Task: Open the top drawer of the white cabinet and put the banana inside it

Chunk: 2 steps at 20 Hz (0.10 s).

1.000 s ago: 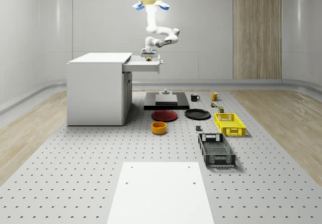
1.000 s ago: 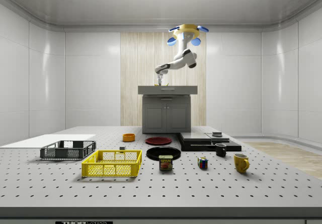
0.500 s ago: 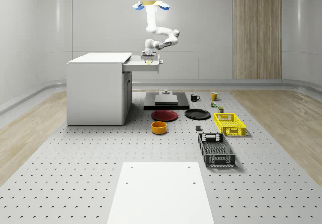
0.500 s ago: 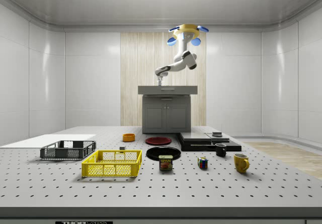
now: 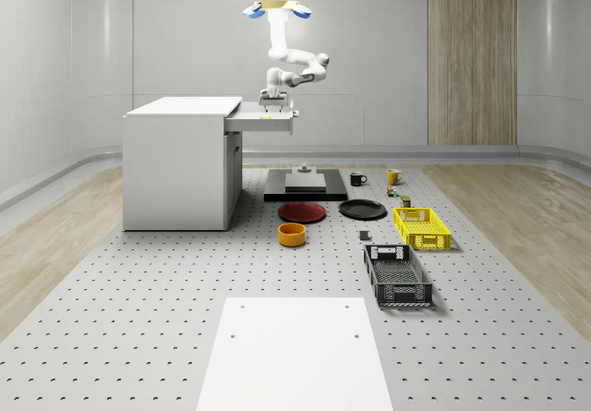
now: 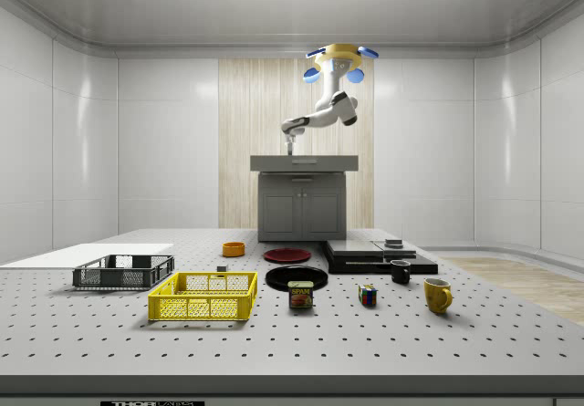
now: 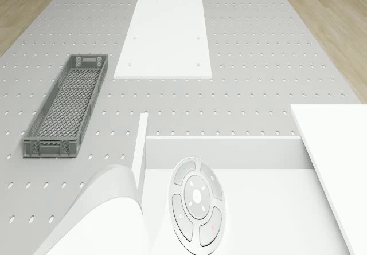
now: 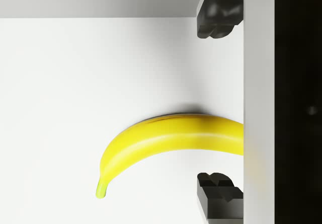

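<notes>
Since a second before, our arm had lifted: the end effector (image 5: 271, 102), which had been down inside the top drawer (image 5: 265, 121) with something yellow at its tip, now hung just above the drawer, while our drone (image 5: 277, 9) kept its place high above the pulled-out drawer, hovering beside the white cabinet (image 5: 180, 163). In the wrist view the banana (image 8: 166, 142) lay flat on the drawer's white floor, one end hidden behind the end effector's body and its green-tipped stem pointing away from that body. The two dark fingertips (image 8: 219, 12) stood well apart, one on each side of the banana, and neither touched it, so our end effector was spread and held nothing. In the side view the end effector (image 6: 290, 149) pointed straight down, near the drawer's top edge. On the perforated counter (image 5: 138, 319) in front of the cabinet we saw a red plate (image 5: 303, 211), a black plate (image 5: 362, 210), an orange bowl (image 5: 292, 235), a yellow basket (image 5: 422, 227) and a grey crate (image 5: 397, 274), all well apart from the drawer. A white panel (image 5: 295, 354) lay flat at the counter's near end. The drone view looked down past the arm's round flange (image 7: 196, 207) to the drawer's front wall (image 7: 223, 145).
</notes>
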### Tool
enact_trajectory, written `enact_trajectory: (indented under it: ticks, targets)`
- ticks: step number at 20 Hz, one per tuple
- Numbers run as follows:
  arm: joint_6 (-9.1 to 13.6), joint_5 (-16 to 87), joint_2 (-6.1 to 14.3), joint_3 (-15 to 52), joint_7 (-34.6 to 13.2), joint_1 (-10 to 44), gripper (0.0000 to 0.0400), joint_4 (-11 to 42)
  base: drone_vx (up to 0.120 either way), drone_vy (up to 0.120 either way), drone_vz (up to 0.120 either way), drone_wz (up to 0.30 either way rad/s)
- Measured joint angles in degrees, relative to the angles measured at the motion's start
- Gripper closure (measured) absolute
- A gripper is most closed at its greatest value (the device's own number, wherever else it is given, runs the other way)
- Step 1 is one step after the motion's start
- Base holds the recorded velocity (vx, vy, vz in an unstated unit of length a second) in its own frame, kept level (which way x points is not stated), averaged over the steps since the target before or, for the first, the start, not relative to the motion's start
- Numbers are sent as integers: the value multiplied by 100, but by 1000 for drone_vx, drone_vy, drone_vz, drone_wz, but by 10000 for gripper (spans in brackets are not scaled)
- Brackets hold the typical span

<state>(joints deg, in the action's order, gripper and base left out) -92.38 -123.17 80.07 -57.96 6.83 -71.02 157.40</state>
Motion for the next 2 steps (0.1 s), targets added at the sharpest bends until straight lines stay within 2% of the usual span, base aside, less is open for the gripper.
enact_trajectory:
  ticks: [2]
  targets:
    - [33, 36, -4, -42, 5, 14, 3, 27, 0, 0, 0, 0]
